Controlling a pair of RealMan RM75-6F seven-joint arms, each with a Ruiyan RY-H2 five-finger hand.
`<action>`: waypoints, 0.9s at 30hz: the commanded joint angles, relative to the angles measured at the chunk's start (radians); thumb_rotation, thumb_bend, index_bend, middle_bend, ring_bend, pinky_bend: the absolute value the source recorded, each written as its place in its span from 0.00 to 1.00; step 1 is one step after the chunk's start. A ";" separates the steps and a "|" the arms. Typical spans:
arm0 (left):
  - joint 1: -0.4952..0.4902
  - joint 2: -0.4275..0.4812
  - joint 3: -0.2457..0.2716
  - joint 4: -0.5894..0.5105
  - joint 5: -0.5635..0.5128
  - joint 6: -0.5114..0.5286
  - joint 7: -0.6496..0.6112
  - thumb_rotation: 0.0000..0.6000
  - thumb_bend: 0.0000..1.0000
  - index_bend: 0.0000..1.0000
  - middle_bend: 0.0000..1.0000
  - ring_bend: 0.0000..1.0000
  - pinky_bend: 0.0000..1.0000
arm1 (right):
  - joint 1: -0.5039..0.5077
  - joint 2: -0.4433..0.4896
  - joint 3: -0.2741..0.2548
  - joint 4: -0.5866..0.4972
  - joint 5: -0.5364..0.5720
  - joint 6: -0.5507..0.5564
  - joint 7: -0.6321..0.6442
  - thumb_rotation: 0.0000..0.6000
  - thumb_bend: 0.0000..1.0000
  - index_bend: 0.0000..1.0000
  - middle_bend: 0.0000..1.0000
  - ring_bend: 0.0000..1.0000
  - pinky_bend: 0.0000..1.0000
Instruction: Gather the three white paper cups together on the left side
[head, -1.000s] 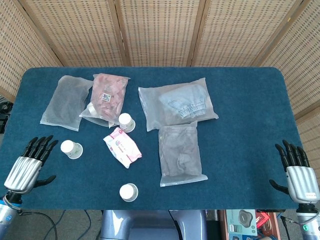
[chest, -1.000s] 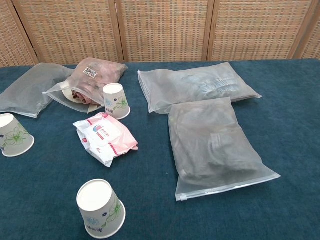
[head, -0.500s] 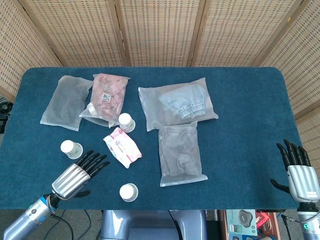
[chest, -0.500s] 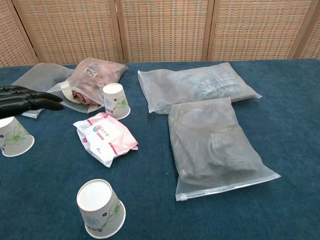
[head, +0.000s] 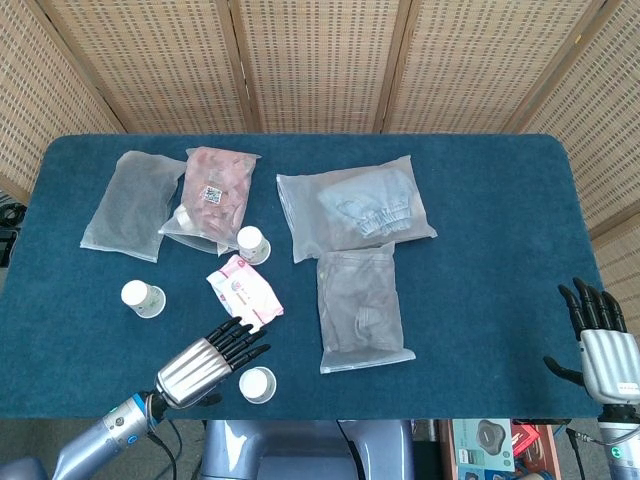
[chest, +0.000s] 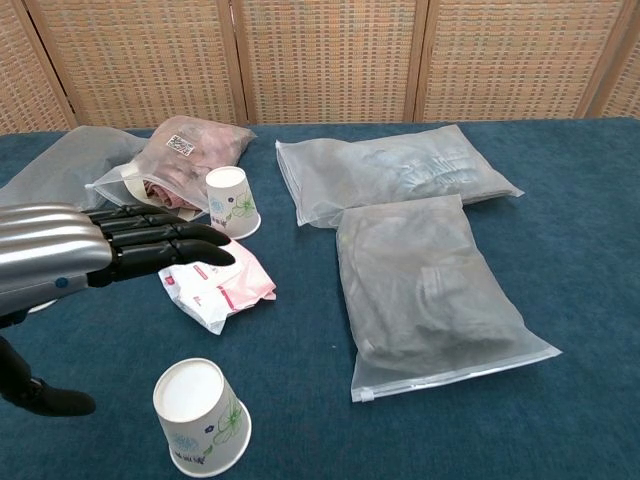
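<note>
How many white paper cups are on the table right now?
3. One cup stands at the near edge beside the left hand, one at the left, one against the pink clothing bag.

Left hand (head: 205, 362): ribbed silver metal back, black fingers (chest: 170, 247), silver-grey forearm with blue wrist ring. Right hand (head: 600, 345): matching silver shell, black fingers, printed marking near wrist.

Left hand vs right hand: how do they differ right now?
The left hand reaches over the table with fingers extended beside the nearest paper cup; the right hand hovers over the table's right edge, away from every cup. The left hand fills the chest view's left side; the right is absent there. Both are open, holding nothing.
</note>
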 joint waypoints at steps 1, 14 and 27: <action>-0.029 -0.019 -0.024 -0.021 -0.077 -0.057 0.045 1.00 0.17 0.17 0.00 0.00 0.00 | -0.001 0.001 0.000 0.002 0.000 0.001 0.004 1.00 0.09 0.00 0.00 0.00 0.00; -0.119 -0.079 -0.074 -0.060 -0.326 -0.169 0.214 1.00 0.17 0.22 0.00 0.00 0.00 | -0.001 0.005 0.003 0.005 0.004 0.000 0.015 1.00 0.09 0.00 0.00 0.00 0.00; -0.179 -0.100 -0.038 -0.097 -0.498 -0.162 0.355 1.00 0.17 0.26 0.00 0.00 0.00 | -0.008 0.011 0.011 0.006 0.012 0.011 0.039 1.00 0.09 0.00 0.00 0.00 0.00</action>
